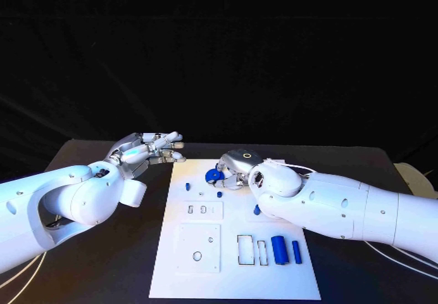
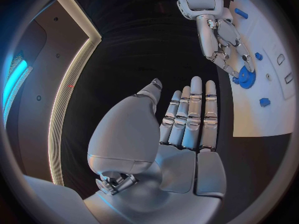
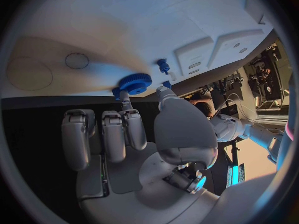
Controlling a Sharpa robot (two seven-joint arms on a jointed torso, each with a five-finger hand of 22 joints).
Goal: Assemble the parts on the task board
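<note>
Meanwhile the right hand point(image 1: 235, 166) is reaching over the task board's point(image 1: 274, 285) far end, seemingly pinching a blue gear point(image 3: 134, 82) there; the left hand point(image 1: 146, 152) is hovering beside the board, fingers apart, holding nothing.

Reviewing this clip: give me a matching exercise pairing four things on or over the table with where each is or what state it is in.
Things:
1. left hand
2. right hand
3. blue gear
4. two blue cylinders

Places or states:
A. lying side by side near the task board's front right corner
B. at the right hand's fingertips, at the board's far end
C. holding nothing, above the black table left of the board
D. reaching over the board's far end, fingers at the gear

Pairs: 1-C, 2-D, 3-B, 4-A
</note>
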